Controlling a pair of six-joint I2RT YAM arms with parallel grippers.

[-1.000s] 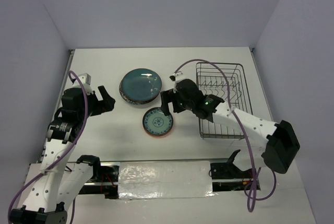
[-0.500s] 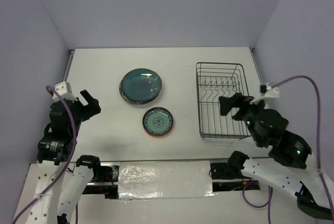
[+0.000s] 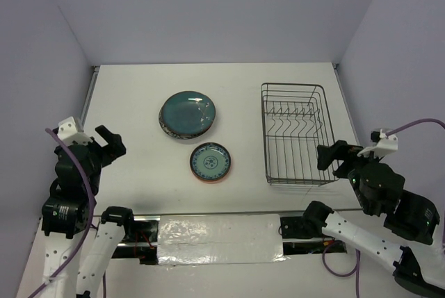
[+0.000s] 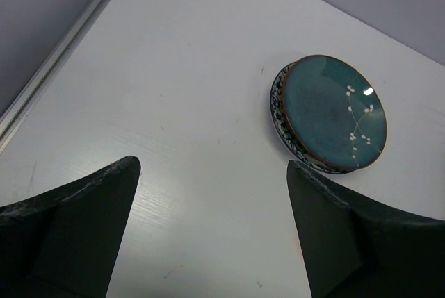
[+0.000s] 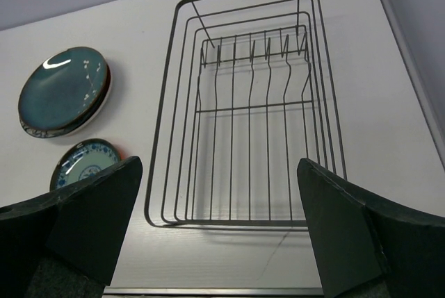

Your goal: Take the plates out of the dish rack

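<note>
The grey wire dish rack (image 3: 265,135) stands at the right with no plates in it; it also fills the right wrist view (image 5: 250,106). A stack of large plates with the dark teal plate (image 3: 187,112) on top lies mid-table, and shows in both wrist views (image 4: 334,112) (image 5: 64,89). The small teal-patterned plate (image 3: 210,162) lies on the orange plate in front of the stack (image 5: 87,159). My left gripper (image 3: 110,146) (image 4: 212,164) is open and empty, far left of the plates. My right gripper (image 3: 332,158) (image 5: 219,162) is open and empty above the rack's near right corner.
Grey walls close in the table on three sides, with a raised rail (image 3: 89,93) along the left edge. A metal strip and foil-covered panel (image 3: 219,228) run along the near edge between the arm bases.
My right arm has swung from beside the small plates, across the rack, back to the near right. My left arm has pulled back toward the near left. Plates and rack have not moved.
</note>
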